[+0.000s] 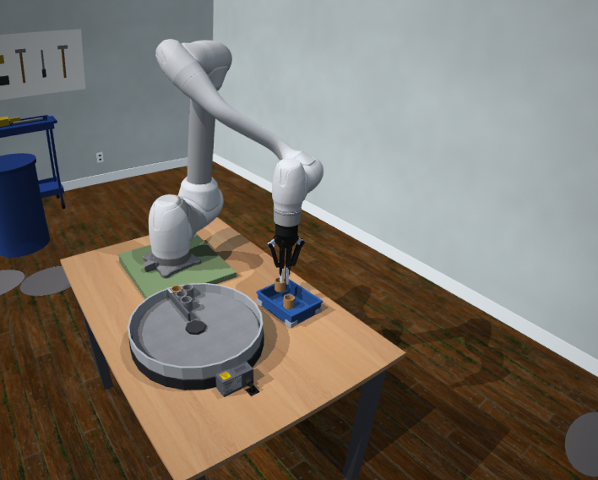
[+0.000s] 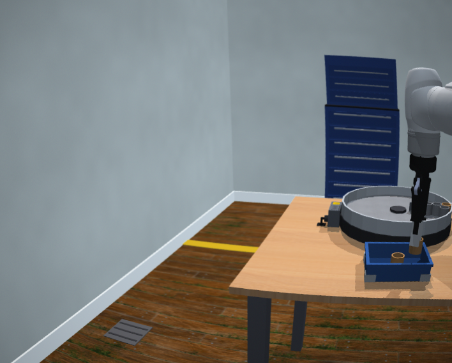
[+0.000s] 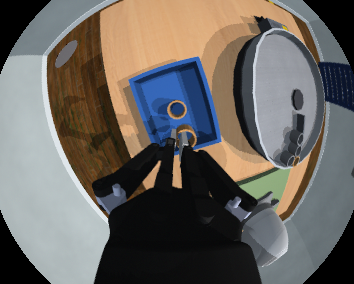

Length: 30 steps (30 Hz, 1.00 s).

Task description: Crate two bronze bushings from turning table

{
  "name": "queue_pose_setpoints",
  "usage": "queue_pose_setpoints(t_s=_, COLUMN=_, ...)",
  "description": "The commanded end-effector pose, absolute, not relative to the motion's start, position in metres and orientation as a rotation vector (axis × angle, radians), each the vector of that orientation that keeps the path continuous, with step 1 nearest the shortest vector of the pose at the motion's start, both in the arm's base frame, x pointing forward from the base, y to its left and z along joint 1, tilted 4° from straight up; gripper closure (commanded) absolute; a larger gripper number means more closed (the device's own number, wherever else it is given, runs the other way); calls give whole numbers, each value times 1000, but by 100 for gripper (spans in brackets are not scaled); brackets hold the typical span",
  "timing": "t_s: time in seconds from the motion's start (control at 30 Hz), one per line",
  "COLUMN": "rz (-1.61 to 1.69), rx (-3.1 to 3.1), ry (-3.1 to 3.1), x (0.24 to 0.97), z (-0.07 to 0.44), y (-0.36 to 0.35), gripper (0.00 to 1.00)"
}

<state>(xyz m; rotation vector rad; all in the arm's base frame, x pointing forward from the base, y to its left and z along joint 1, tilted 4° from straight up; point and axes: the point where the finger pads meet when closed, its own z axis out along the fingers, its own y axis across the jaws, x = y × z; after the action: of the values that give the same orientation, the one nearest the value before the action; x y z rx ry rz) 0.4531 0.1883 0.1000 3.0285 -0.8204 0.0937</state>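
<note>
My gripper (image 1: 285,279) (image 2: 415,239) (image 3: 177,136) is shut on the wall of a bronze bushing (image 1: 279,286) (image 2: 414,249), one fingertip inside its ring. That bushing is upright over the back part of the blue crate (image 1: 306,313) (image 2: 398,271), its top higher than the crate's rim. A second bronze bushing (image 1: 289,302) (image 2: 397,260) stands upright inside the crate. On the grey turning table (image 1: 222,340) (image 3: 273,90), one bronze bushing (image 1: 176,289) (image 3: 296,161) stands with grey bushings (image 1: 187,301) (image 3: 295,150). The fingertips partly hide the held bushing.
A grey divider (image 1: 180,305) and a dark hub (image 1: 196,327) are on the turning table, inside its raised wall. A grey control box (image 1: 234,379) (image 2: 334,215) sits against its outside. The arm stands on a green mat (image 1: 137,268) behind.
</note>
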Motion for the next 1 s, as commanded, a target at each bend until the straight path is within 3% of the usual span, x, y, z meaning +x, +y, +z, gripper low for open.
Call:
queue_pose_setpoints(t_s=0.0, rz=99, rx=3028, ry=-820, x=454, z=99, y=185, gripper=100)
queue_pose_setpoints(t_s=0.97, rz=99, rx=3028, ry=-820, x=455, z=83, y=184, gripper=100)
